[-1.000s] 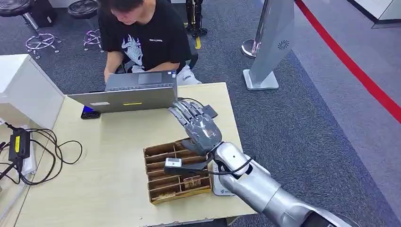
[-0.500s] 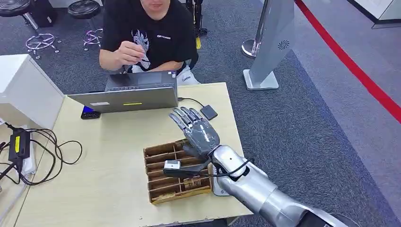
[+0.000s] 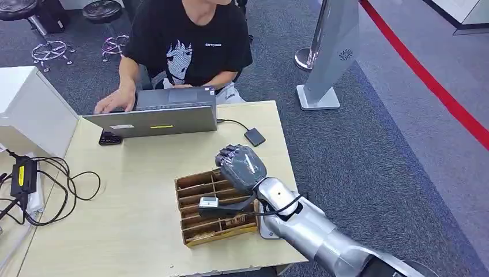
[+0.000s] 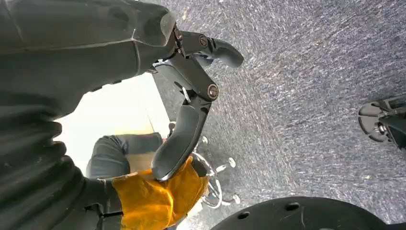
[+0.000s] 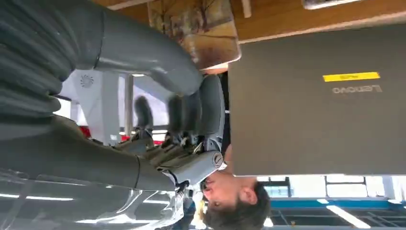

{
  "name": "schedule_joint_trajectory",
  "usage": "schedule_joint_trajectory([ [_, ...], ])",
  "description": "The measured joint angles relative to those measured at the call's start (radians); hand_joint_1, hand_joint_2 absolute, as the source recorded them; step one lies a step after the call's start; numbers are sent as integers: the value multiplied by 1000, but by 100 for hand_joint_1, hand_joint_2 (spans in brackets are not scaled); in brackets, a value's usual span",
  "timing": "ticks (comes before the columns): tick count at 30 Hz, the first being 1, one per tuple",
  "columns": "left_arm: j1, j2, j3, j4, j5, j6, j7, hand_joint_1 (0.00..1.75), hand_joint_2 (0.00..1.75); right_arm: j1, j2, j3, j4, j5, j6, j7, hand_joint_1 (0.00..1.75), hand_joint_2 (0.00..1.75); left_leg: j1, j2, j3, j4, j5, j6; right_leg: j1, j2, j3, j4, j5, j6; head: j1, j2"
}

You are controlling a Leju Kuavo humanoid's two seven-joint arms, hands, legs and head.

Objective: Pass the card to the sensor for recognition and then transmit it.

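The right robot hand (image 3: 241, 164) is clenched into a fist with nothing in it, above the far edge of the wooden tray (image 3: 190, 186) on the bench (image 3: 132, 190). The left robot hand (image 4: 191, 91) hangs over carpet, fingers apart, grasping nothing. Beyond the tray, the sensor (image 3: 254, 137) lies beside the laptop (image 3: 153, 120). I cannot make out the card.

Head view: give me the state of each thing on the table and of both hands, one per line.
Right hand: fingers curled in, empty, above the tray.
Left hand: hangs over the floor, fingers apart, empty.
Laptop: open, person typing.
Tray: flat on the table.
Sensor: cabled, uncovered.
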Motion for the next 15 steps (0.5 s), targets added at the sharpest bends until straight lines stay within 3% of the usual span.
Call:
schedule_joint_trajectory([
  [10, 0, 0, 5, 0, -1, 0, 0, 0, 175, -6, 0, 0, 1, -13, 1, -3, 171, 175, 0, 0, 0, 0, 0, 0, 0, 0, 0, 0, 0, 0, 0, 0],
  [12, 0, 0, 6, 0, -1, 0, 0, 0, 175, -6, 0, 0, 1, -13, 1, -4, 164, 175, 0, 0, 0, 0, 0, 0, 0, 0, 0, 0, 0, 0, 0, 0],
  [13, 0, 0, 6, 0, -1, 0, 0, 0, 175, -6, 0, 0, 1, -13, 1, -4, 152, 175, 0, 0, 0, 0, 0, 0, 0, 0, 0, 0, 0, 0, 0, 0],
  [14, 0, 0, 7, 0, -2, 0, 0, 0, 175, -6, 0, 0, 1, -13, 0, -5, 101, 175, 0, 0, 0, 0, 0, 0, 0, 0, 0, 0, 0, 0, 0, 0],
  [15, 0, 0, 7, 0, -3, 0, 0, 0, 175, -6, 0, 0, 1, -13, 0, -4, 37, 175, 0, 0, 0, 0, 0, 0, 0, 0, 0, 0, 0, 0, 0, 0],
])
